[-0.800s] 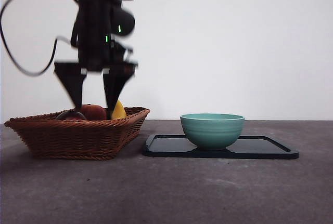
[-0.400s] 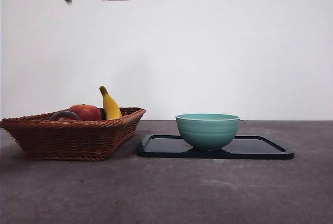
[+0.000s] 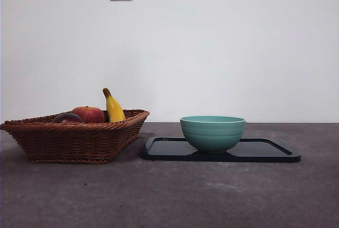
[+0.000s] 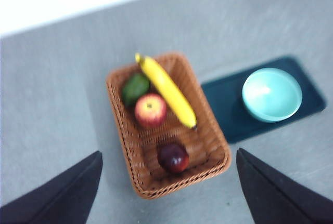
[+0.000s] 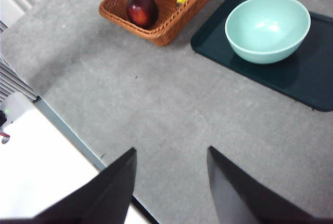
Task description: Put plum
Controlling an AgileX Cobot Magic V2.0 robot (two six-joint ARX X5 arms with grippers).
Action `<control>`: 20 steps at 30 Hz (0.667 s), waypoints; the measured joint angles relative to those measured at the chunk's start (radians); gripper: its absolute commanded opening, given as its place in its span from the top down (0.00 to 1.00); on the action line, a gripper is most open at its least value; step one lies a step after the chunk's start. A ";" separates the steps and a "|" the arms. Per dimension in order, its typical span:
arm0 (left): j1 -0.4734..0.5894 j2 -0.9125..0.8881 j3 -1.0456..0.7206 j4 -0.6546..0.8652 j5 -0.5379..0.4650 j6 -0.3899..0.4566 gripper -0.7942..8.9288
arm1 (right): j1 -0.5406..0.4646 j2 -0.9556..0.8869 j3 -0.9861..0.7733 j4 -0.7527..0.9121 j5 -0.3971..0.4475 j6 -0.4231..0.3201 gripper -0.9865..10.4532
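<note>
Plum (image 4: pixel 173 157) lies in basket (image 4: pixel 125 135) (end effectors clear)

left gripper (image 4: pixel 166 193): raised high, fingers spread wide, empty | right gripper (image 5: pixel 169 182): raised, apparently open, empty

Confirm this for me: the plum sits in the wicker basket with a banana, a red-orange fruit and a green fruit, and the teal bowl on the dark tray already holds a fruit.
Wrong on one count: the teal bowl is empty, as the right wrist view shows. The rest holds: the plum sits in the wicker basket with the banana, red-orange fruit and green fruit, and the bowl stands on the dark tray.
</note>
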 measured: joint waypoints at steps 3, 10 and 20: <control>0.000 -0.092 -0.039 -0.001 0.041 0.001 0.50 | 0.000 0.000 0.000 0.015 0.000 0.001 0.73; 0.000 -0.330 -0.315 0.000 0.065 0.001 0.50 | 0.000 0.000 0.000 0.032 0.000 0.004 0.73; 0.000 -0.579 -0.741 0.080 0.185 -0.008 0.50 | 0.000 0.000 0.000 0.032 0.000 0.025 0.73</control>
